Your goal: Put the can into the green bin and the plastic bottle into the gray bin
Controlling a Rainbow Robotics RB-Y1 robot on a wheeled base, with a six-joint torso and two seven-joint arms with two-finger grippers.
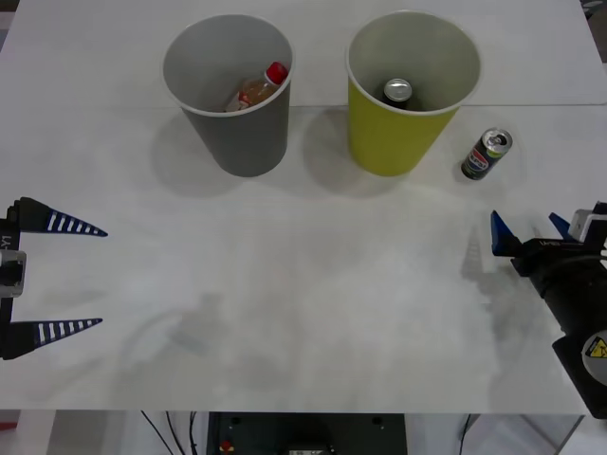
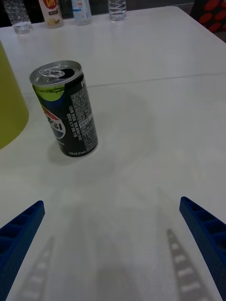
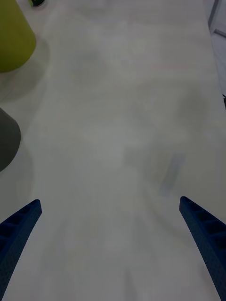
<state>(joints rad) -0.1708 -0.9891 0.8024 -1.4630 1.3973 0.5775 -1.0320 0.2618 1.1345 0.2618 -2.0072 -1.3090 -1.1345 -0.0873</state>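
The can (image 1: 487, 154) (image 2: 66, 110), black with a red, white and blue logo, stands upright on the white table just right of the green bin (image 1: 394, 142) (image 2: 9, 103) (image 3: 14, 37). My right gripper (image 1: 524, 223) (image 2: 112, 202) is open, a short way in front of the can and not touching it. The plastic bottle (image 1: 256, 90), red-capped, lies tilted inside the gray bin (image 1: 247, 142) (image 3: 7, 141). My left gripper (image 1: 101, 277) (image 3: 110, 201) hangs open at the table's left side, holding nothing.
Another dark can with a silver top (image 1: 397, 92) sits inside the green bin. Several bottles (image 2: 52, 11) stand along the table's far edge in the right wrist view. The table's front edge (image 1: 303, 411) runs just before the robot.
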